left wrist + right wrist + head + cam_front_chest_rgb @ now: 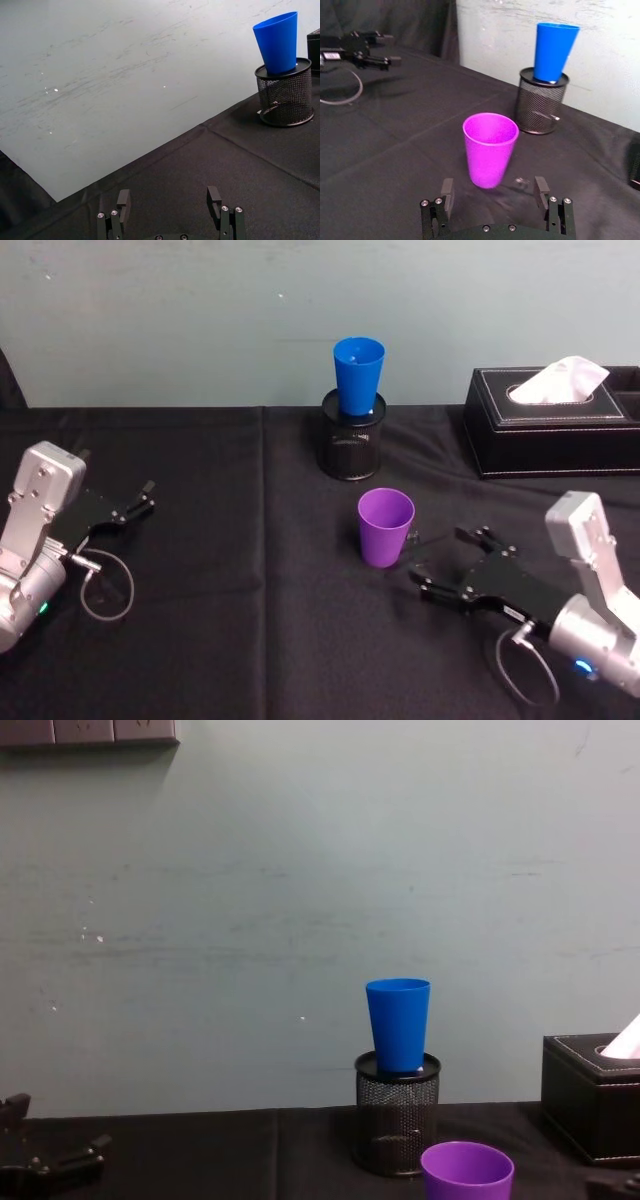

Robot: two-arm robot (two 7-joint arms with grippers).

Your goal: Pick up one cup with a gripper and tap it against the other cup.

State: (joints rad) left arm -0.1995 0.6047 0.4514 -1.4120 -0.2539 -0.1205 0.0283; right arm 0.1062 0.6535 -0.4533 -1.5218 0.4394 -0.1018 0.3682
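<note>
Nothing of the task is done yet, as far as can be judged. At the left of the desk [250, 590] the left hand [140, 502] is held low, its fingers spread wide with nothing between them, well apart from both cups. Toward the middle, at the back, the blue cup [358, 375] is set upright in the top of a black mesh pen holder [351, 445], with nothing touching it. In front of it and slightly to the right, the purple cup [386, 528] is stood mouth up on the desk, not lifted. To its right the right hand [440, 560] is held close to the desk, empty, its fingers wide and aimed at the purple cup, near it but not touching. By this judgement everything is left: the purple cup is to be gripped, raised, carried to the blue cup and tapped against it.
</note>
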